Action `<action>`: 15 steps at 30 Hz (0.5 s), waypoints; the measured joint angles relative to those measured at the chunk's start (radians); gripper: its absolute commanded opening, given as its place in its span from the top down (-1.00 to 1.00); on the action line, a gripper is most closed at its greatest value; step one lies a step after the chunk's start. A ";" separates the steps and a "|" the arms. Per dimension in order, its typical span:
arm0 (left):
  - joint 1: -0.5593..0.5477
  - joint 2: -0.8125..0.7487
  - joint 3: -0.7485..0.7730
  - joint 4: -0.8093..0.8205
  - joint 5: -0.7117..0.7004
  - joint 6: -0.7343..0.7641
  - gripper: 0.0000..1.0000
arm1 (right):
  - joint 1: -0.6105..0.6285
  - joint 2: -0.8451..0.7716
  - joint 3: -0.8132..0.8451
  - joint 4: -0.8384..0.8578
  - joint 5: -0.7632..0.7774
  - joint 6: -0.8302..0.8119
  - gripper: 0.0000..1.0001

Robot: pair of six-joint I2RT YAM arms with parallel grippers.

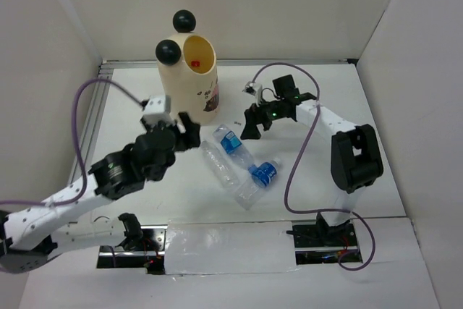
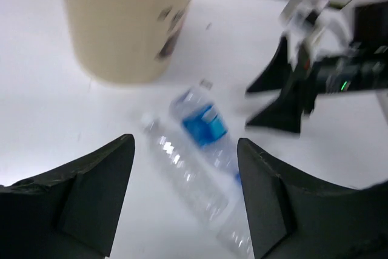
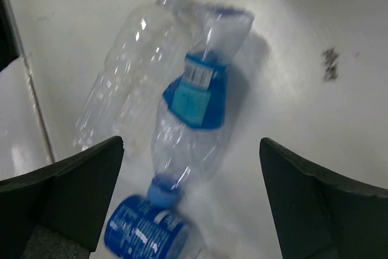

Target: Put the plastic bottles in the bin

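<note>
Cream-coloured plastic forms the tall cylindrical bin (image 1: 199, 95), which has two black balls on its rim. In the top view it stands upright at the far side of the white table (image 1: 181, 200), and only this view looks into its yellowish mouth, where a red spot (image 1: 195, 64) shows. In front of it lie three small clear plastic bottles: an unlabelled bottle (image 1: 215, 163), a blue-labelled bottle (image 1: 233, 144) just beside it, and a second blue-labelled bottle (image 1: 263, 174) nearer the arms. The left gripper (image 1: 187, 132) hangs just left of them and the right gripper (image 1: 253, 122) at their far side.

The left wrist view shows the left gripper (image 2: 185, 145) with its jaws apart and empty above the unlabelled bottle (image 2: 188, 174). The bin (image 2: 127, 22) wall stands behind, and the right gripper (image 2: 285, 98) is opposite.

The right wrist view shows the right gripper (image 3: 191, 147) spread wide and holding nothing. It alone resolves a barcode on the blue-labelled bottle (image 3: 194, 107).
</note>
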 measured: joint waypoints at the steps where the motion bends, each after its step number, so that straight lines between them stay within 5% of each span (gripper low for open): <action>1: -0.001 -0.077 -0.075 -0.080 0.000 -0.116 -0.62 | 0.020 0.035 0.039 0.026 0.026 0.042 -1.00; 7: -0.014 -0.294 -0.377 -0.409 0.038 -0.594 -0.64 | 0.100 0.229 0.222 0.126 0.190 0.151 -1.00; 15: -0.016 -0.417 -0.552 -0.536 0.111 -0.873 -0.69 | 0.183 0.335 0.258 0.130 0.266 0.172 -1.00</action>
